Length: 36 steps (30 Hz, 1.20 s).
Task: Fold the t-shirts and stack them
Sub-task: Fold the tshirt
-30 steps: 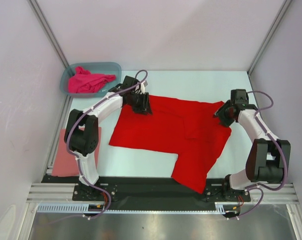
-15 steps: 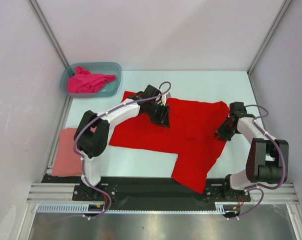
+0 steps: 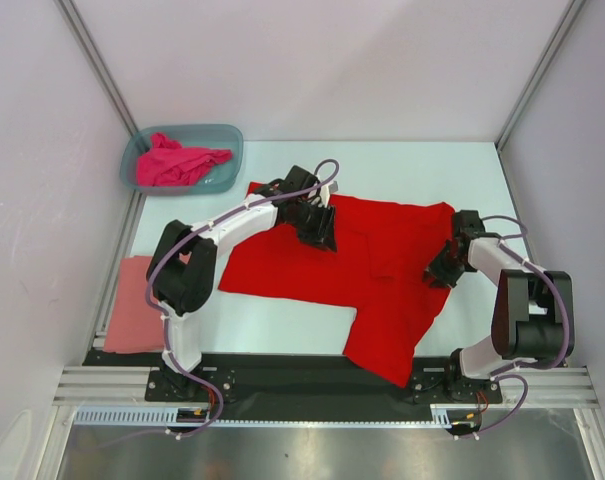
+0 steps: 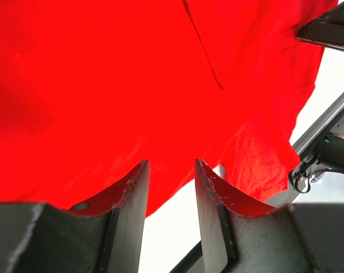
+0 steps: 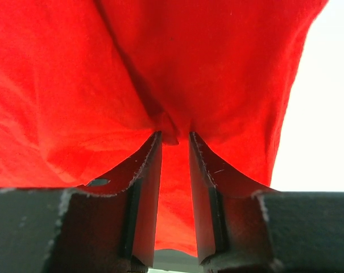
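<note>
- The left gripper [image 3: 320, 228] hangs over the upper middle of the red t-shirt [image 3: 382, 265], with its arm reaching in from the left.
- In the left wrist view its fingers [image 4: 132, 190] stand part-way apart. Red cloth fills the space beyond the tips and a wedge of white table shows lower in the gap.
- Whether those tips have any cloth pinched between them, I cannot tell; no fold is plainly caught there.
- The right gripper [image 3: 442, 272] sits low at the shirt's right edge, just beside its far-right corner.
- In the right wrist view its fingers [image 5: 144, 168] are drawn close together, leaving only a narrow slit. Creases in the red cloth run in to a small tuck between the still-open tips, so it does not yet have hold of the shirt.
- The red t-shirt lies spread across the middle of the table [image 3: 412, 165], with one flap reaching towards the near edge between the two arm bases.
- The magenta-pink t-shirt [image 3: 177, 163] lies crumpled in the blue-grey plastic tub [image 3: 232, 133] at the far left corner.
- The salmon-pink t-shirt [image 3: 132, 320] lies flat at the table's left edge, beside the left arm's base and well apart from both grippers.
</note>
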{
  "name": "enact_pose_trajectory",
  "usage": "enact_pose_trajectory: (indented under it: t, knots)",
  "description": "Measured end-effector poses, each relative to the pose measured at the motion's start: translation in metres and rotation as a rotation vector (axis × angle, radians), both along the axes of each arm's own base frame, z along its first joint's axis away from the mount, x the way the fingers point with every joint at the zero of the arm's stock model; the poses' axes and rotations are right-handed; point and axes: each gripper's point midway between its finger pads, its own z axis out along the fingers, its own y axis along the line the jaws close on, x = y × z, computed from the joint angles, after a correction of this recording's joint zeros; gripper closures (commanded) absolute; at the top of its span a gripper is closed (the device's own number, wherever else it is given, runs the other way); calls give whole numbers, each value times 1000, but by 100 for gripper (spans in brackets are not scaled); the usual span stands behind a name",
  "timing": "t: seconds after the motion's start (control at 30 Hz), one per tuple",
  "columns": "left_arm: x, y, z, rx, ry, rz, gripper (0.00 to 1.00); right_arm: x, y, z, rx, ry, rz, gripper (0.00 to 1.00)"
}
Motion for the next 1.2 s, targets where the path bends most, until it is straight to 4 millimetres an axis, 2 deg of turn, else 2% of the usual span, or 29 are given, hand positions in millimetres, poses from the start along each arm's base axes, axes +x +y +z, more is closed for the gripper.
enact_pose_trajectory:
  t: [0.37, 0.5, 0.57, 0.77, 0.87, 0.9, 0.97, 1.07, 1.17, 1.2]
  knots:
    - [0, 1, 1, 5, -7, -11, 57, 6, 0, -6, 0, -16, -2, 76]
    - [0, 1, 1, 5, -7, -11, 58, 7, -1, -6, 0, -15, -3, 93]
    - [0, 1, 1, 5, -7, -11, 58, 7, 0, -6, 2, -14, -4, 96]
    - [0, 1, 1, 5, -7, -11, 58, 3, 1, -5, 7, 2, -3, 96]
    - [0, 1, 1, 4, -7, -11, 57, 2, 1, -3, 11, 11, -3, 83]
    - [0, 1, 1, 4, -7, -11, 58, 2, 2, -3, 13, 10, -2, 83]
    - [0, 1, 1, 4, -7, -11, 58, 2, 2, -2, 17, 10, 1, 84]
    - [0, 1, 1, 4, -7, -11, 58, 4, 4, -1, 27, 7, 5, 90]
    - [1, 2, 1, 4, -7, -8, 58, 5, 5, 0, 33, 6, 6, 100]
    - [2, 2, 1, 4, -7, -7, 58, 5, 6, 0, 34, 6, 7, 100]
